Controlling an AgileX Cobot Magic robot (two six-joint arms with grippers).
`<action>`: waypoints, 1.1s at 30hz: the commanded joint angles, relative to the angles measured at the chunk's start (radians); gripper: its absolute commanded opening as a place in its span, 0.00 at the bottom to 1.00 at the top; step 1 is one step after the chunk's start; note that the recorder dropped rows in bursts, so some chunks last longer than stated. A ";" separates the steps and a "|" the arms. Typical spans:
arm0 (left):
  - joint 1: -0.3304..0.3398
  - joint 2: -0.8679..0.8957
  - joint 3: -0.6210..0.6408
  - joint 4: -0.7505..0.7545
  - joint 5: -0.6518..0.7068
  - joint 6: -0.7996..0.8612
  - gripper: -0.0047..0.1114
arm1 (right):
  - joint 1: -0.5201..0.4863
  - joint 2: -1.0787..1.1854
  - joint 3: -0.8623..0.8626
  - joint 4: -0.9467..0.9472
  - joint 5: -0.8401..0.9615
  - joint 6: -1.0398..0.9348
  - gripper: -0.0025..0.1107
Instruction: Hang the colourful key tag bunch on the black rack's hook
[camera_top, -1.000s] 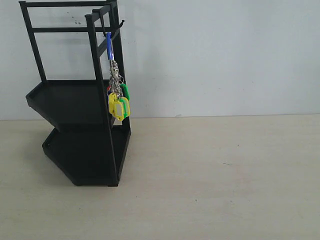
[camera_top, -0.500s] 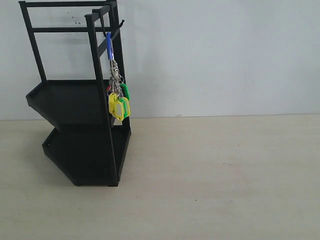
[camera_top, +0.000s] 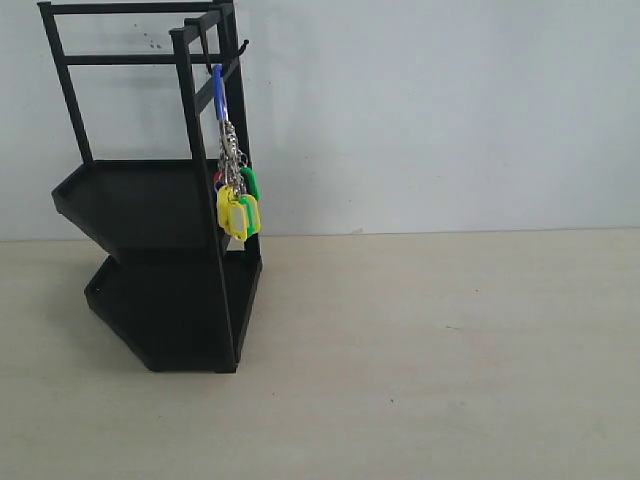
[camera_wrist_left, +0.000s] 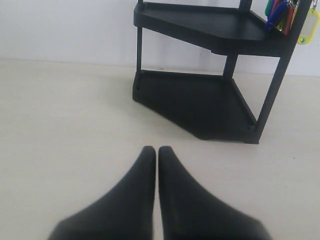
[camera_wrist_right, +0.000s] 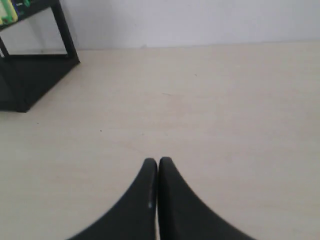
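Exterior view: the colourful key tag bunch (camera_top: 237, 190) hangs from the hook (camera_top: 208, 55) on the black rack (camera_top: 150, 200), seemingly unmoved since a second ago. Left wrist view: the left tool (camera_wrist_left: 157, 152) is closed, empty, over the surface (camera_wrist_left: 60, 125). Right wrist view: the right tool (camera_wrist_right: 158, 162) is likewise closed, empty.

Colourful bunch of plastic key tags (camera_top: 237, 205), hanging at the right side of the tall black metal rack (camera_top: 140, 200): the pale tag edge visible beneath the yellow tags one second earlier still shows.
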 joint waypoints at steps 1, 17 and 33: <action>-0.001 -0.002 -0.001 0.005 -0.008 0.003 0.08 | -0.007 -0.004 0.010 -0.194 -0.020 0.187 0.02; -0.001 -0.002 -0.001 0.005 -0.008 0.003 0.08 | -0.007 -0.004 0.010 -0.200 -0.025 0.200 0.02; -0.001 -0.002 -0.001 0.005 -0.008 0.003 0.08 | -0.007 -0.004 0.010 -0.200 -0.025 0.200 0.02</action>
